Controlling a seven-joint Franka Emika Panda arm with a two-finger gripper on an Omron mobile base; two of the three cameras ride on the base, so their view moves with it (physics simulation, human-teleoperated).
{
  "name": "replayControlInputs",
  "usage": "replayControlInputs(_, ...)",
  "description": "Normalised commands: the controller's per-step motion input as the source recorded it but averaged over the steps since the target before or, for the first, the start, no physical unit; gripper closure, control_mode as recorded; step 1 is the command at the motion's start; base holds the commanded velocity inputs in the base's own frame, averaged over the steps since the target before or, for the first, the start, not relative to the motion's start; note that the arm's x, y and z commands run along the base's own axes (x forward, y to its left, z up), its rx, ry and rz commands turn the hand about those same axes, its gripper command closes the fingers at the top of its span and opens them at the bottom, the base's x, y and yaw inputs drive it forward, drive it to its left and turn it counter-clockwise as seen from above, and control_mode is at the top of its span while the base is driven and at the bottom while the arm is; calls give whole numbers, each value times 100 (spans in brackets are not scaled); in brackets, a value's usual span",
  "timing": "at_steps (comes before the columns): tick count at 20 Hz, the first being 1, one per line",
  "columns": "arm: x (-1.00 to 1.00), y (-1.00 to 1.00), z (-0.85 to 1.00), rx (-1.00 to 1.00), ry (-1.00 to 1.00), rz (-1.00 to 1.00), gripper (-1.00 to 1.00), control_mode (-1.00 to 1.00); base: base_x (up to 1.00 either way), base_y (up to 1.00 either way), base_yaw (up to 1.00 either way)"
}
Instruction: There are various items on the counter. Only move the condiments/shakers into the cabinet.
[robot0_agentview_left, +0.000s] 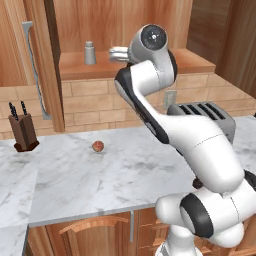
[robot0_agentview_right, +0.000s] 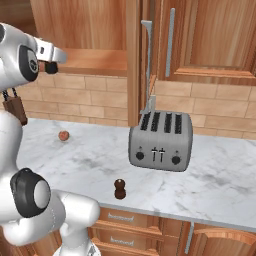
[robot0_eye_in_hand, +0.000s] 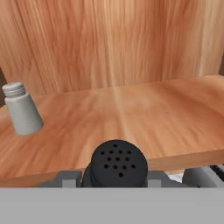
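Gripping a round black perforated-top shaker (robot0_eye_in_hand: 115, 165), the pincer (robot0_eye_in_hand: 114, 178) faces grained wood.

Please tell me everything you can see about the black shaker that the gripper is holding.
The black shaker is seen from above in the hand view: a round, matte black top dotted with small holes, the body below hidden. It sits between the fingers of the gripper, which is shut on it. It is upright at the front edge of the cabinet shelf, in front of the grey shaker and apart from it. Whether its base touches the wood cannot be told.
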Motion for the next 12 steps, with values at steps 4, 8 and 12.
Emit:
replayControlInputs(4, 59, 25, 14, -4, -7, 14, 100, -100, 0, 0, 0)
replayControlInputs(8, 50, 30, 22, -10, -1, 5, 100, -100, 0, 0, 0)
replayControlInputs(12, 59, 28, 3, -16, 0, 1, 100, -100, 0, 0, 0)
